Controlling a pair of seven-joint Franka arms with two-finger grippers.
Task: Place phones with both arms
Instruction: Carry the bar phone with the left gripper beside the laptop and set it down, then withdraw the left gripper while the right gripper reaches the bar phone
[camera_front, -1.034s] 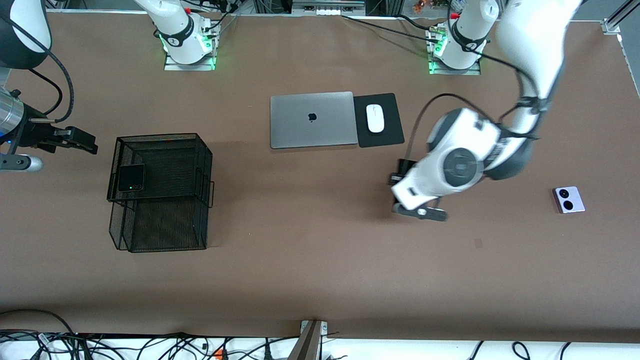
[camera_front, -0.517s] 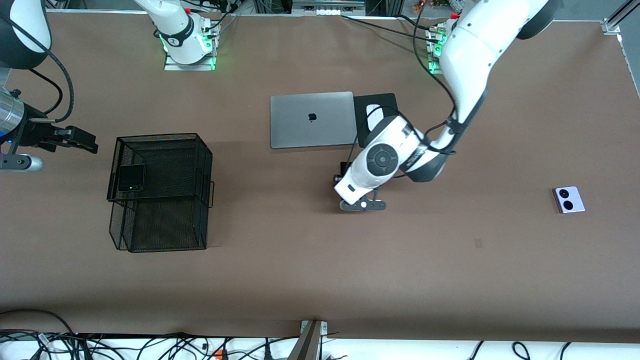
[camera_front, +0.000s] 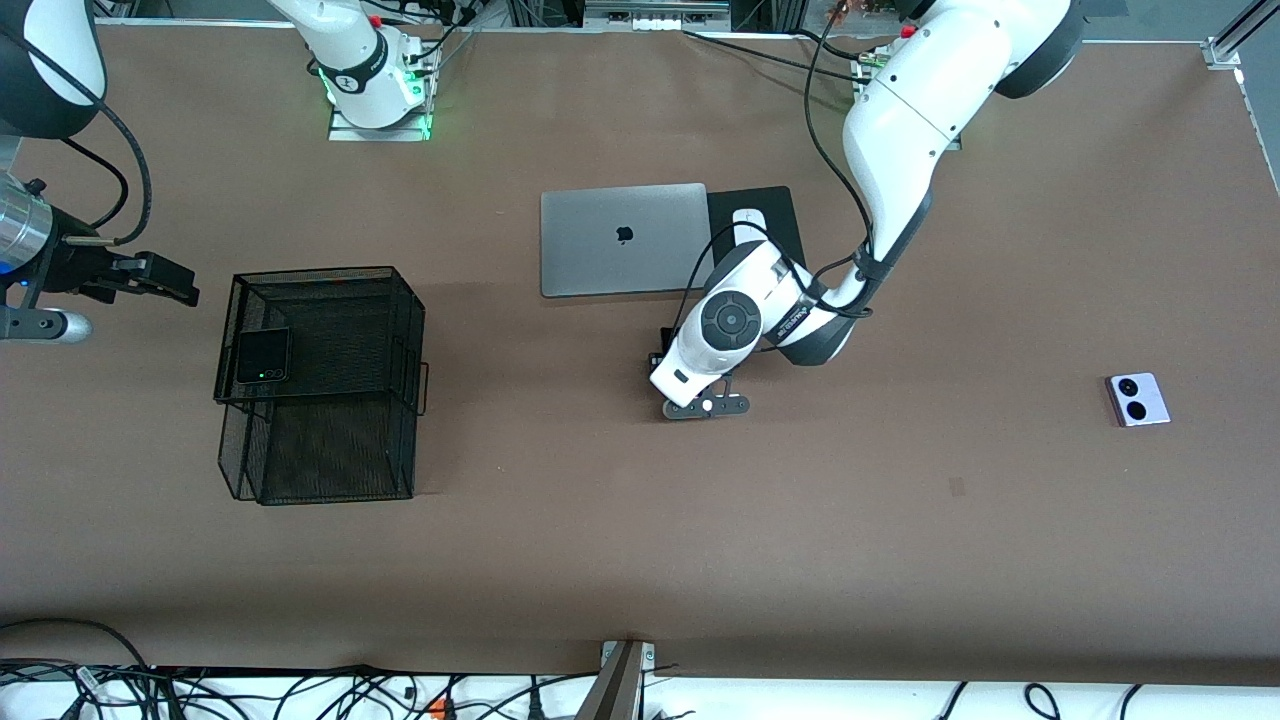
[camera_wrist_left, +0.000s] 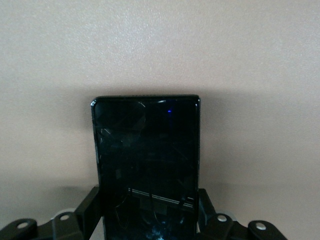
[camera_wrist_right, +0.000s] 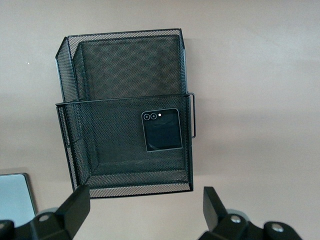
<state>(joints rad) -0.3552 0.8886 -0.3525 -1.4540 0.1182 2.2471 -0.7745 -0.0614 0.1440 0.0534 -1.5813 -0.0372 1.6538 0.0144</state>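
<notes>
Left gripper (camera_wrist_left: 150, 220) clasping the long black slab phone (camera_wrist_left: 146, 170) over bare tabletop near the laptop (camera_front: 623, 240), right gripper (camera_wrist_right: 145, 210) spread wide above the mesh basket (camera_wrist_right: 125, 70) holding the black flip phone (camera_wrist_right: 161, 129), lilac flip phone (camera_front: 1137, 399) toward the left arm's end

Grey laptop (camera_front: 623, 240) beside white mouse (camera_front: 745, 217) on black pad (camera_front: 785, 240).

1. This is a robotics lab, staged like an office desk.
2. Two white arms (camera_front: 900, 110) stand bolted on plates at the edge of a wide brown table (camera_front: 640, 560), green lights glowing at their bases.
3. Loose cables (camera_front: 200, 690) tangle along the edge nearest the front camera.
4. Office props sit on top: a laptop (camera_front: 623, 240), a mouse (camera_front: 745, 218) on a pad, a mesh tray (camera_front: 320, 385).
</notes>
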